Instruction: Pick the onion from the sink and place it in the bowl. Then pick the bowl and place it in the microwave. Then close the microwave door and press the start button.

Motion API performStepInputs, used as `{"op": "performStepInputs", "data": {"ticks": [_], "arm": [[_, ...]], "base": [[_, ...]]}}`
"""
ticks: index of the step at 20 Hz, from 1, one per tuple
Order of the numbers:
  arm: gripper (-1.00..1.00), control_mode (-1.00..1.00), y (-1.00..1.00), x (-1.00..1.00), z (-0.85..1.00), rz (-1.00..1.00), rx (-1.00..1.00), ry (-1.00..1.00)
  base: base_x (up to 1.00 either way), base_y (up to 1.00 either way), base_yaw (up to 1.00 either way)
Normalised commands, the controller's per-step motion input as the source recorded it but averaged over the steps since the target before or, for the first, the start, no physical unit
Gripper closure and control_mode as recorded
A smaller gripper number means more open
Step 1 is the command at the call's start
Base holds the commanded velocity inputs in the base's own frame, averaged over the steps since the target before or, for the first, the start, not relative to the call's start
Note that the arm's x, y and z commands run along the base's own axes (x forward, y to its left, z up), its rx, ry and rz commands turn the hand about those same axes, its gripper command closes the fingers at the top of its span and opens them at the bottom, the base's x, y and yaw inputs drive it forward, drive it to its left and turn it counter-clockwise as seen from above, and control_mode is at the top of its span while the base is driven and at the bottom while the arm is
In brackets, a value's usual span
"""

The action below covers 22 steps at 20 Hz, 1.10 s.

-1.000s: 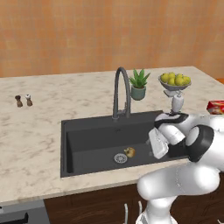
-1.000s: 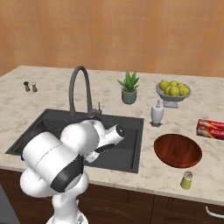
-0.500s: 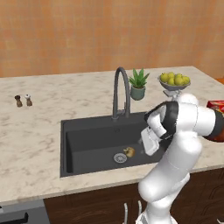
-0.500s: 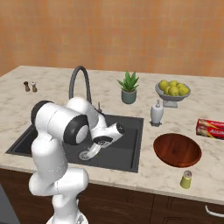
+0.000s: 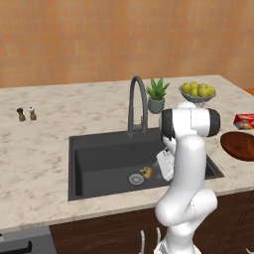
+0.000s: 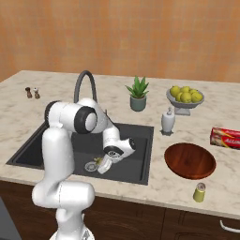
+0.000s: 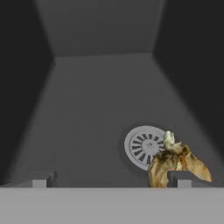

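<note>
While the gripper [image 7: 109,183] hangs spread inside the sink [image 5: 99,163], the onion [image 7: 175,162] (beside the drain) sits off-centre, so recentring should precede descent and closing.

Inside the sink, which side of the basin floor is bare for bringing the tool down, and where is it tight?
The sink floor left of the drain is bare. It is tight at the drain's right, where the onion lies beside it with the open tool close above.
</note>
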Motion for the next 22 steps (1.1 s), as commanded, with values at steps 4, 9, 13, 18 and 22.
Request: {"op": "performStepInputs", "data": {"ticks": [4, 9, 13, 18, 22], "arm": [[-1.00, -1.00, 0.33, 0.31, -0.18, 0.00, 0.00, 0.00], [-1.00, -1.00, 0.02, 0.34, -0.12, 0.00, 0.02, -0.03], [-1.00, -1.00, 0.00, 0.33, -0.24, 0.00, 0.01, -0.04], [-1.00, -1.00, 0.00, 0.30, -0.44, 0.00, 0.00, -0.01], [-1.00, -1.00, 0.00, 0.26, -0.29, 0.00, 0.00, 0.00]], "base": [[0.00, 0.00, 0.00], [0.00, 0.00, 0.00], [0.00, 0.00, 0.00], [0.00, 0.00, 0.00], [0.00, 0.00, 0.00]]}}
